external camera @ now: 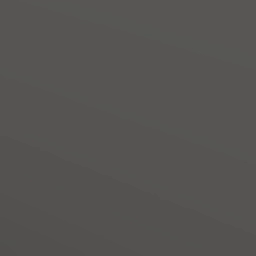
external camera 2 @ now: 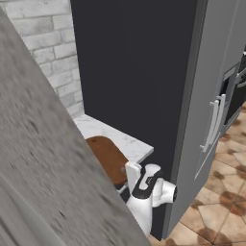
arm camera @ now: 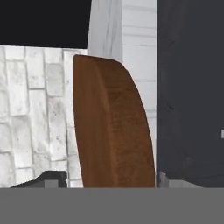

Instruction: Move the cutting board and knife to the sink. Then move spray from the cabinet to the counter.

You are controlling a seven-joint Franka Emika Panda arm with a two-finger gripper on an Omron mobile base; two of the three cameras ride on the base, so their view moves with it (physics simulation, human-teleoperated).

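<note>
Carefully square up on the flat dark-brown oval wooden cutting board (arm camera: pixel 111 127) at frame centre; you cannot tell how the jaws stand, so confirm a firm hold before lifting it off the white marble counter (external camera 2: pixel 126 140).

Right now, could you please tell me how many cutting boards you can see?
1: the cutting board lies on the white marble counter beside the tall grey fridge. A blurred grey surface may hide others.

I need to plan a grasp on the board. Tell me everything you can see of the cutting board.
The cutting board is a flat, dark-brown wooden slab with a rounded end and visible grain. In the right base view it lies flat on the white marble counter, near the corner, with its near part hidden. The hand view shows it close ahead, rounded end away. Whether anything grips it cannot be told.
</note>
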